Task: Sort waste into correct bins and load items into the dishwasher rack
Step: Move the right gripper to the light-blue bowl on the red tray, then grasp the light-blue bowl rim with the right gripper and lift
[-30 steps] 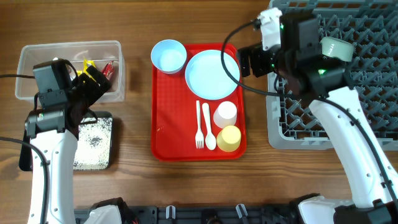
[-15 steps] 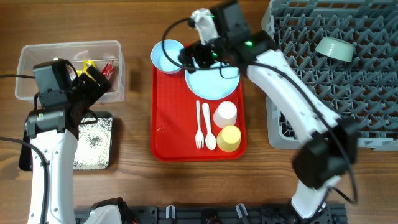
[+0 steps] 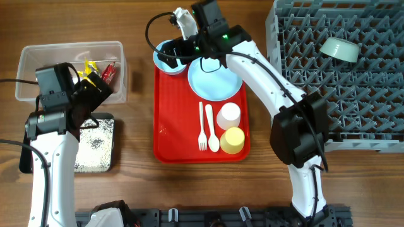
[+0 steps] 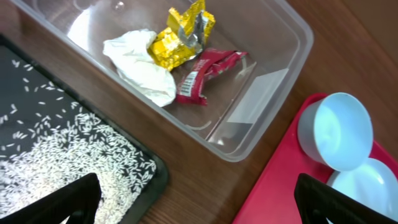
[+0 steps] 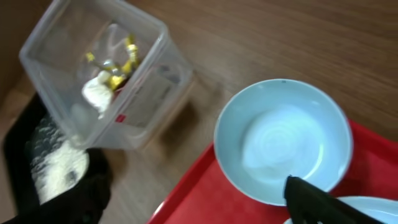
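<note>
The light blue bowl [image 3: 169,60] [image 5: 283,140] sits at the back left corner of the red tray. My right gripper [image 3: 178,52] [image 5: 199,199] hovers over it, open, with one fingertip [image 5: 314,199] above the bowl's near rim. Beside the bowl lies the blue plate [image 3: 214,77], then the fork [image 3: 202,129], spoon [image 3: 211,129], white cup [image 3: 228,115] and yellow cup [image 3: 232,140]. The pale green bowl [image 3: 339,48] rests in the dishwasher rack [image 3: 353,113]. The clear tub [image 4: 267,68] holds the yellow foil wrapper [image 4: 180,34], tissue [image 4: 143,65] and red wrapper [image 4: 205,74]. My left gripper [image 3: 95,83] [image 4: 199,205] hangs open and empty.
The black tray [image 3: 95,145] [image 4: 62,143] with white crumbs scattered in it lies in front of the clear tub [image 3: 38,57], partly under my left arm. The red tray [image 3: 180,126] fills the middle of the wooden table. My right arm stretches from the rack across the tray.
My right arm has swung left from the dishwasher rack across the red tray to above the blue bowl, and its jaws have narrowed slightly. The left arm has not moved.
</note>
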Controlling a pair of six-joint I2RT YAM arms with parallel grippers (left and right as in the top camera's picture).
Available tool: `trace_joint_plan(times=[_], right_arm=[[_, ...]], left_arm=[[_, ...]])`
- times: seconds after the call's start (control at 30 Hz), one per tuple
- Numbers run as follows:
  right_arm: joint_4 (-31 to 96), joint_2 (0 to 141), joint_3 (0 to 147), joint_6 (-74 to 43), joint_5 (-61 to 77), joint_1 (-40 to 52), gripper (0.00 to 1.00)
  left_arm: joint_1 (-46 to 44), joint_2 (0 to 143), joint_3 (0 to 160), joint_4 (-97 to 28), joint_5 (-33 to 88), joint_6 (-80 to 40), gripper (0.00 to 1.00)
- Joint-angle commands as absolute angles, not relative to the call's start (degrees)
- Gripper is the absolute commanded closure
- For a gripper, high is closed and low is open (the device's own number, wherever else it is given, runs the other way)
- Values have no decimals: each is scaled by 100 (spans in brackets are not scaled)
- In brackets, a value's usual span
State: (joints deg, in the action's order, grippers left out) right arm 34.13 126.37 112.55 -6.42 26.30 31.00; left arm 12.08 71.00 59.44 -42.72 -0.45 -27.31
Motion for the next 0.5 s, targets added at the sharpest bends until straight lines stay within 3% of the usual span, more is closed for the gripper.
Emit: trace_joint_plan(times=[0.0,0.23,0.47], right_arm=[[3380,12831,11373,-799,1164,3336,16],[3234,13200,11371,-1295,34,3452,35],[3098,13443,11371,-1544,-331,3444,41]], left_arm=[[1240,7126,6038,-4289,-268,-2724,0],[1238,7126,6038,-4294,-268,-2724,0],[1238,7126,6038,-4298,-268,-2724,0]])
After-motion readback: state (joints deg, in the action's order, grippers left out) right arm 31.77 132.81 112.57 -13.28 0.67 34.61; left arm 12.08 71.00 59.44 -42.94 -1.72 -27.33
